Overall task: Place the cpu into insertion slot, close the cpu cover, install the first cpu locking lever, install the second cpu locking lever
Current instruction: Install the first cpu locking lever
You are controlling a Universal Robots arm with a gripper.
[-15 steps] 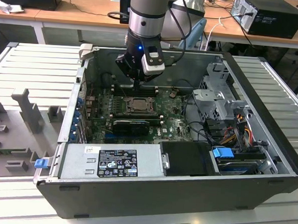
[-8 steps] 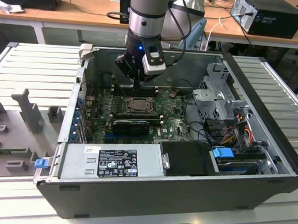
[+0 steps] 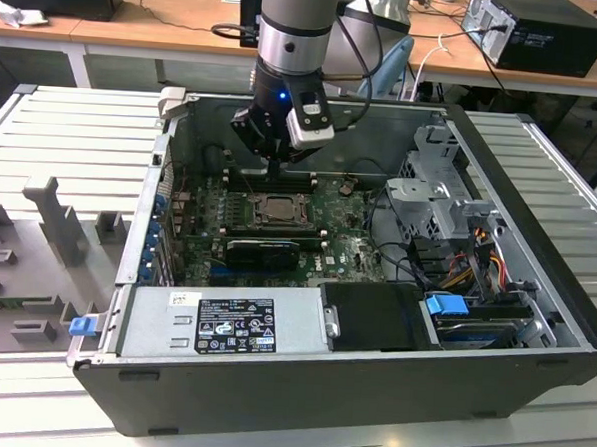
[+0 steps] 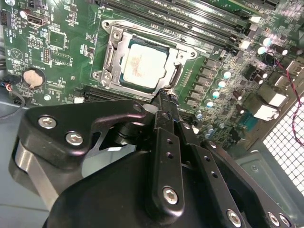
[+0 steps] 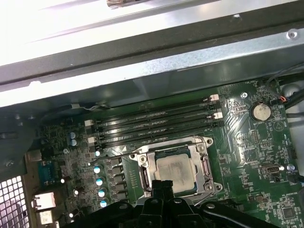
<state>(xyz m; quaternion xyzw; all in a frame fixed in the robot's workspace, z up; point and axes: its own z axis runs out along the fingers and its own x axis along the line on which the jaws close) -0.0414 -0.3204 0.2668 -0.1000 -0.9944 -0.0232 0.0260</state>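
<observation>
The cpu point(image 4: 145, 64) lies flat in the insertion slot point(image 4: 173, 46), its silvery-beige top showing through the cut-out of the cpu cover point(image 4: 110, 57), which is folded down around it. In the first wrist view the cpu point(image 5: 175, 170) sits inside the same grey cover point(image 5: 205, 166). My gripper point(image 4: 165, 97) is shut, with nothing seen between the fingers, and its tips are at the socket's edge beside a thin metal lever point(image 4: 175, 78). In the exterior view the gripper point(image 3: 274, 170) hangs just behind the cpu point(image 3: 277, 209) on the green motherboard point(image 3: 347, 251).
The open grey computer case point(image 3: 299, 399) walls the board in. Long black memory slots point(image 5: 152, 123) run beside the socket, with a black card point(image 3: 262, 252) on its other side. A drive cage point(image 3: 440, 191) and cables point(image 3: 457, 262) crowd the exterior view's right.
</observation>
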